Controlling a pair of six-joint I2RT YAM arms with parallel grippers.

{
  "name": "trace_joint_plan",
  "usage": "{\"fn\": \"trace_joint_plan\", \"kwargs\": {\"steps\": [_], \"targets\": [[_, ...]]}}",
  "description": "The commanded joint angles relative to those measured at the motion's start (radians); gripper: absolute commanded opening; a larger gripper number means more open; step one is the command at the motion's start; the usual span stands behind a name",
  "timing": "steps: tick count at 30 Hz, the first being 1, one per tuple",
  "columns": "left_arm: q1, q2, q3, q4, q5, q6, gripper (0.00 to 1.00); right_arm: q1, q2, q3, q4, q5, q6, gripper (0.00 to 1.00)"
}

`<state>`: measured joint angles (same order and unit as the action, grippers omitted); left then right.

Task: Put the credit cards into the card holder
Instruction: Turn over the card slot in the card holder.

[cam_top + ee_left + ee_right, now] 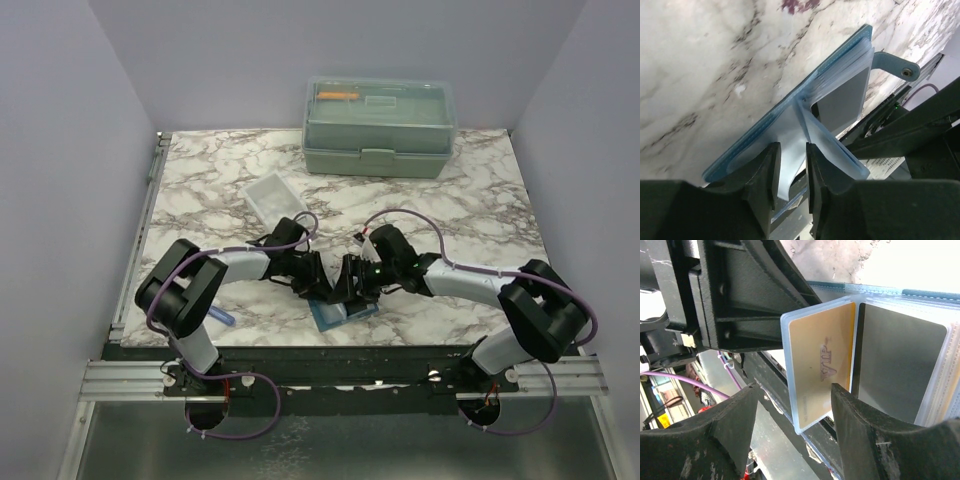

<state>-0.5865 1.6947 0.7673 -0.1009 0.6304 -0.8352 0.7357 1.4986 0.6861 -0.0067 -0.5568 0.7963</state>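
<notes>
The blue card holder [340, 312] lies open near the table's front edge, its clear sleeves fanned up [785, 107]. A yellow credit card [822, 365] marked VIP sits inside one sleeve. A dark grey credit card [900, 370] sits in the sleeve beside it and also shows in the left wrist view [842, 102]. My left gripper [792, 165] is slightly open, with one empty clear sleeve leaf hanging loosely between its fingers. My right gripper [795, 405] is partly open around the lower end of the yellow card's sleeve, with a gap on the left side. Both grippers meet over the holder [330, 285].
A white plastic tray [270, 195] stands behind the left arm. A large pale green lidded box [380, 125] sits at the back. A pen [222, 315] lies by the left arm's base. The table's front edge runs just in front of the holder.
</notes>
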Motion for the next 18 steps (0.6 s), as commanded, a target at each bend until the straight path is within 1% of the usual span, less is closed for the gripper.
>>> {"fn": "trace_joint_plan", "kwargs": {"steps": [1, 5, 10, 14, 18], "targets": [[0.031, -0.067, -0.047, -0.056, 0.026, -0.018, 0.34, 0.012, 0.028, 0.032, 0.039, -0.02, 0.01, 0.63], [0.052, -0.098, -0.063, -0.076, 0.046, -0.031, 0.34, 0.023, 0.049, 0.036, 0.065, -0.034, 0.019, 0.63], [0.074, -0.109, -0.086, -0.083, 0.058, -0.027, 0.33, 0.028, 0.057, 0.03, 0.072, -0.015, 0.023, 0.63], [0.076, -0.103, -0.079, -0.085, 0.068, -0.012, 0.29, 0.031, 0.057, 0.048, 0.014, 0.046, 0.005, 0.63], [0.076, -0.111, -0.089, -0.087, 0.06, -0.011, 0.28, 0.059, 0.062, 0.094, -0.108, 0.157, -0.041, 0.64]]}}
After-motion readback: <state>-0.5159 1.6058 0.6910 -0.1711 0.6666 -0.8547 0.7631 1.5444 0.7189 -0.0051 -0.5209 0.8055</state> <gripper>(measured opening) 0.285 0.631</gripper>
